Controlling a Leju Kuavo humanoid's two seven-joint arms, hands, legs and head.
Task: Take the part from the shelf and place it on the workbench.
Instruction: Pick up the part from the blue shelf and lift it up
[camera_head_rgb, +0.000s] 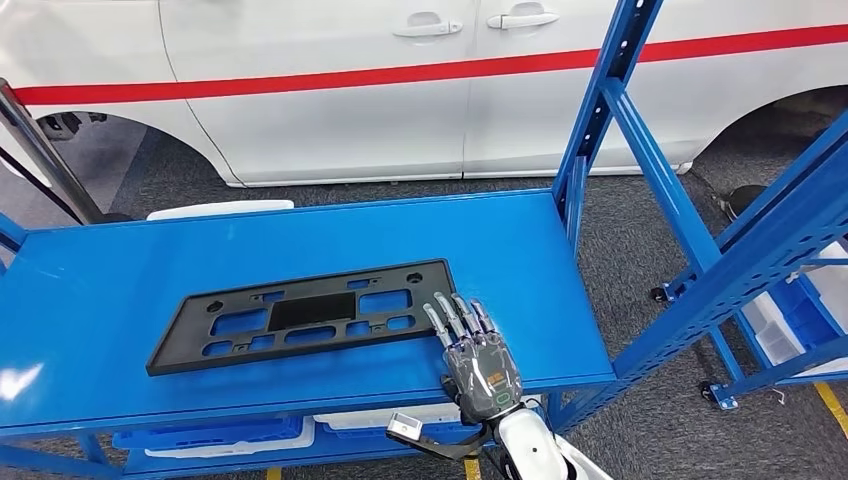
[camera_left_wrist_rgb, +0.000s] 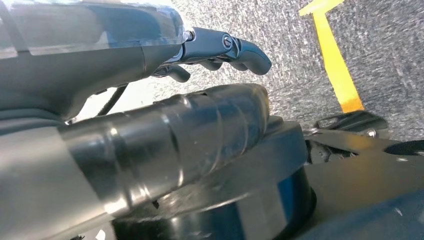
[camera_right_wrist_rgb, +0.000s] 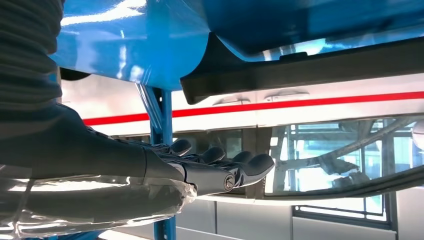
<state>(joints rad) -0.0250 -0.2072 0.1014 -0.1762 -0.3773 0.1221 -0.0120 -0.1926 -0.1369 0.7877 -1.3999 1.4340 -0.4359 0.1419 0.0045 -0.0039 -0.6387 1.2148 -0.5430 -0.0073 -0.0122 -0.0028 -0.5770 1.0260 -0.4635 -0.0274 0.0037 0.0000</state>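
The part (camera_head_rgb: 300, 315) is a flat black rectangular frame with several cut-outs, lying flat on the blue bench top (camera_head_rgb: 300, 235). My right hand (camera_head_rgb: 480, 355) hovers at the front right of the bench, fingers stretched out towards the part's right end, holding nothing. In the right wrist view the fingers (camera_right_wrist_rgb: 220, 167) lie straight and apart from the part's dark edge (camera_right_wrist_rgb: 300, 70). My left hand (camera_left_wrist_rgb: 215, 50) hangs over grey floor with its fingers loosely extended and nothing in them.
A white car (camera_head_rgb: 400, 90) with a red stripe stands behind the bench. Blue rack posts (camera_head_rgb: 600, 110) rise at the bench's right end, with blue and white bins (camera_head_rgb: 790, 320) at lower right and under the bench (camera_head_rgb: 230, 435). A yellow line (camera_left_wrist_rgb: 335, 60) marks the floor.
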